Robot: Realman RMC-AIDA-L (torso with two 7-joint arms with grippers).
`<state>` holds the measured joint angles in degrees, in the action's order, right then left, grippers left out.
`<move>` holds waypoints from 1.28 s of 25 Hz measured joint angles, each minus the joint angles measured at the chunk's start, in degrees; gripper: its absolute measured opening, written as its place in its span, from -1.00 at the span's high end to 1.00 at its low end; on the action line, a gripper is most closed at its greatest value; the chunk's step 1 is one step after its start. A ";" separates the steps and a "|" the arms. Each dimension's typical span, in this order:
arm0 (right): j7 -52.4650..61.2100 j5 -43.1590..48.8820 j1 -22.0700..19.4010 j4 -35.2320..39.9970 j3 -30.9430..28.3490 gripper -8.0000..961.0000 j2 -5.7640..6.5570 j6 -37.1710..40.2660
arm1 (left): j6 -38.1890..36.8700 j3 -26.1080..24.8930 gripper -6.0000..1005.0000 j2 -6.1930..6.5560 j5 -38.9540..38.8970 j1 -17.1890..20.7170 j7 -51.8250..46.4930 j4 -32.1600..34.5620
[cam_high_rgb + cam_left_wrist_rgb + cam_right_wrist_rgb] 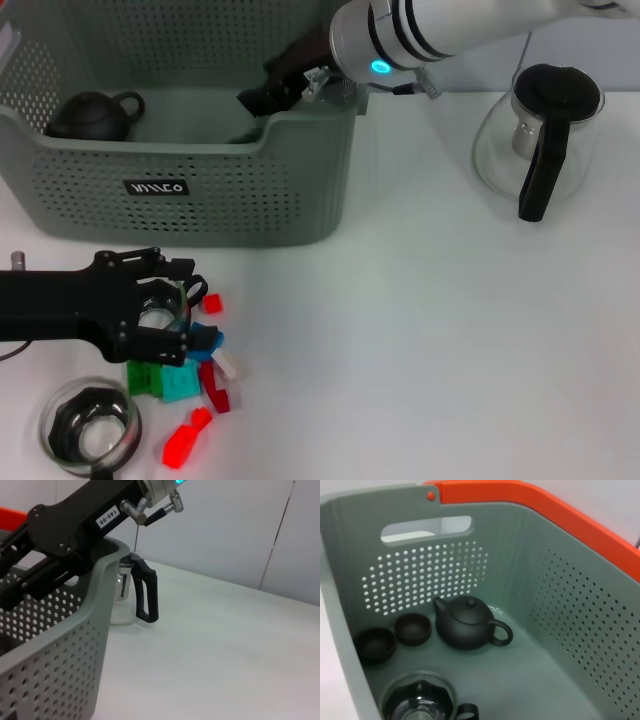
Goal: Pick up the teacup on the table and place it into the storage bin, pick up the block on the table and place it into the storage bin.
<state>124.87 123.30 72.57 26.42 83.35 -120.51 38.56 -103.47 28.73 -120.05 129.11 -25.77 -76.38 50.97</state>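
The grey perforated storage bin (200, 190) stands at the back left. In the right wrist view its inside (560, 630) holds a dark teapot (467, 625), two small dark teacups (412, 628), and a glass cup (420, 700) close under the camera. My right gripper (265, 95) reaches over the bin's right rim into it. My left gripper (192, 318) is open, low over a heap of small blocks (180, 382) at the front left, with a round glass shape between its fingers. A glass teacup with a dark insert (90, 435) stands on the table in front of it.
A glass pitcher with a black handle (540, 140) stands at the back right; it also shows in the left wrist view (142, 595) past the bin's corner (60, 645). The teapot shows in the bin's left part (92, 115). Loose red blocks (185, 440) lie near the front edge.
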 joint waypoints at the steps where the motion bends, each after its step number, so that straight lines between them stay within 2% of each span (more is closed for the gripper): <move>1: 0.13 0.01 -0.06 0.21 -0.03 0.16 0.03 0.19 | -0.08 0.00 -0.84 0.02 0.00 0.05 0.00 0.00; 6: 1.49 0.29 -1.79 4.40 0.04 -0.27 0.23 1.71 | -0.21 -0.11 -0.84 0.06 -0.30 0.26 0.00 0.00; 10: 2.17 0.55 -6.09 12.73 -0.13 -0.51 0.36 3.74 | -0.36 -0.96 -0.84 0.15 -0.36 0.28 0.00 0.18; 14: 2.88 0.86 -13.12 25.86 -1.25 -0.75 0.39 6.62 | -1.41 -2.79 -0.84 0.44 -0.43 0.26 -0.13 0.60; 16: 2.46 0.08 -17.20 32.94 -1.74 -0.79 0.32 8.11 | -2.64 -4.11 -0.84 0.81 -0.43 0.16 -0.22 1.08; 20: -2.56 -6.93 -27.28 45.85 -0.76 -0.85 0.20 12.03 | -5.92 -6.52 -0.84 1.60 -0.40 0.22 -0.50 3.03; 22: -6.47 -11.93 -32.28 49.70 0.02 -0.85 0.20 14.38 | -7.89 -7.16 -0.84 1.92 -0.18 0.43 -0.85 4.29; 26: -18.39 -25.69 -40.42 50.55 0.92 -0.85 0.42 23.26 | -12.21 -7.05 -0.83 1.99 1.45 1.40 -1.50 9.46; 29: -27.94 -33.63 -43.37 46.78 1.01 -0.86 0.39 32.02 | -12.99 -6.13 -0.83 1.73 3.87 1.88 -2.88 13.54; 32: -32.78 -36.06 -44.72 43.08 1.13 -0.86 0.31 36.09 | -13.00 -4.86 -0.83 1.79 7.08 1.88 -6.21 16.91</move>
<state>92.09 87.24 27.86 69.50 84.48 -120.21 74.65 -116.47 23.87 -118.26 136.19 -23.90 -82.58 67.88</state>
